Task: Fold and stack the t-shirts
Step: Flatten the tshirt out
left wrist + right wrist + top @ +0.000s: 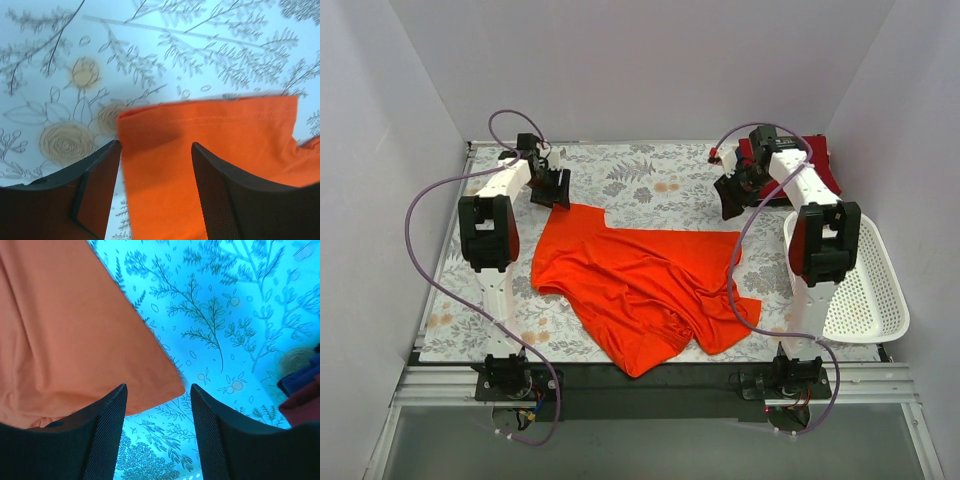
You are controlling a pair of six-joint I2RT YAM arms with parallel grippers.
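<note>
the orange-red t-shirt [640,285] is found spread on the floral-patterned cloth [640,170] that covers the surface, roughly central between the two arms. it is laid partly flat. its far edge is fairly straight and its near portion is rumpled, with one point reaching the dark strip [650,385] at the near edge of the surface.

the left gripper [155,144] is positioned over the far left corner of this shirt. its jaws are spread apart and nothing is pinched. in the left wrist view the stitched hem corner is seen lying flat on the cloth beneath the gap.

the right gripper [157,387] is positioned just beyond the far right corner of the shirt. its jaws are likewise released, and the corner is seen lying loose below them, with bare floral cloth beside it.

a darker crimson t-shirt [825,165] is noted folded at the far right corner of the surface, partly hidden by the right arm. a fold of blue fabric [300,377] is seen with it at the edge of the right wrist view.

a white perforated basket [895,300] is placed at the right edge of the surface. its left rim is obscured by the right arm in the top view.

purple cables [420,200] are looped from each arm base to its wrist. the right one is seen crossing the right side of the orange-red shirt in the top view.
</note>
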